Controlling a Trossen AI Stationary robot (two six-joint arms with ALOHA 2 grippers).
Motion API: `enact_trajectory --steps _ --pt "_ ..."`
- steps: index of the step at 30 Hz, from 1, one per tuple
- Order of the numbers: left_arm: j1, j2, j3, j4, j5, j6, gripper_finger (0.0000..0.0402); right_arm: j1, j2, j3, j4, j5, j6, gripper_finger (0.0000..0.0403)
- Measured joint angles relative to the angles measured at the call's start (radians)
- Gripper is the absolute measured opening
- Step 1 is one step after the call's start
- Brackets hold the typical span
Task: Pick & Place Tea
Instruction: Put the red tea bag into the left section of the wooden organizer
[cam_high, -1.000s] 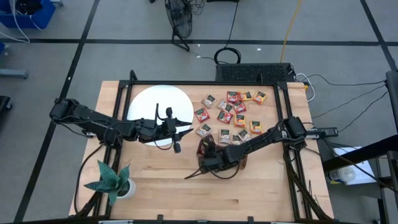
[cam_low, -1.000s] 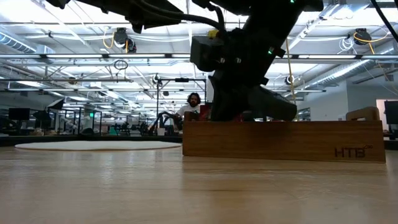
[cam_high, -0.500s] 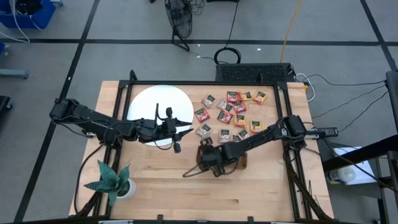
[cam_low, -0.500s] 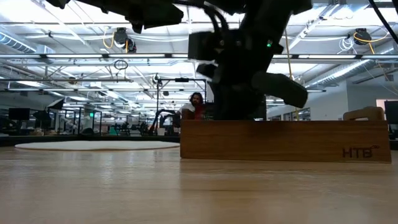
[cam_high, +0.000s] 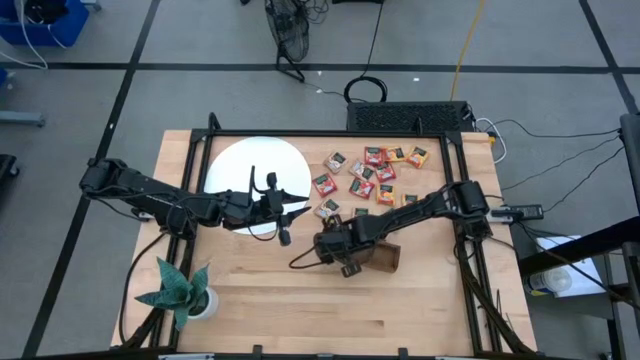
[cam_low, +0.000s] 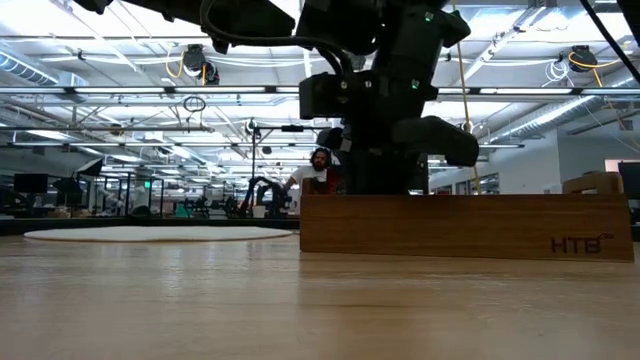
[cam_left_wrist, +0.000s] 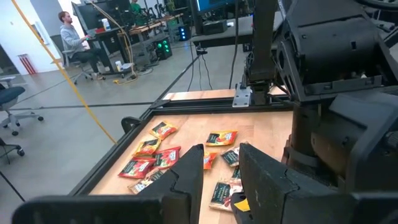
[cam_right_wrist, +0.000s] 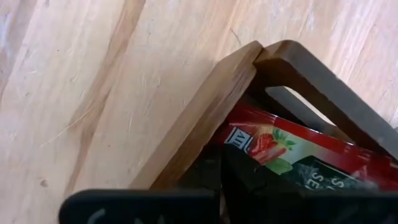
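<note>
The right claw (cam_high: 345, 262), clamped on a red sachet (cam_right_wrist: 273, 146), reached into the tray (cam_high: 385, 257); beside the tray, most tea (cam_high: 372, 177) lay unsorted. Left claw (cam_high: 297, 209) waited half-open.

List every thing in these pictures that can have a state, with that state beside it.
Left gripper: partly open, empty, beside the white disc.
Right gripper: shut, at the tray's corner.
Tray: on the table, holding a red sachet.
Loose sachets: scattered on the table.
Plant: upright.
</note>
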Motion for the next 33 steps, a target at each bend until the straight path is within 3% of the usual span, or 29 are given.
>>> enact_trajectory --steps 6,13,21,33 --pt "0.0 0.0 0.0 0.0 0.0 0.0 0.0108 0.012 0.01 -0.002 -0.008 0.032 0.0 0.0" --pt "0.0 0.0 0.0 0.0 0.0 0.001 0.0108 0.062 0.01 -0.006 -0.013 0.305 -0.013 0.0" --pt "0.0 0.0 0.0 0.0 0.0 0.001 0.0108 0.114 0.014 -0.008 -0.015 0.457 -0.062 0.0" --pt "0.0 0.0 0.0 0.0 0.0 0.001 0.0108 0.123 0.013 -0.008 -0.004 0.55 -0.091 0.0"
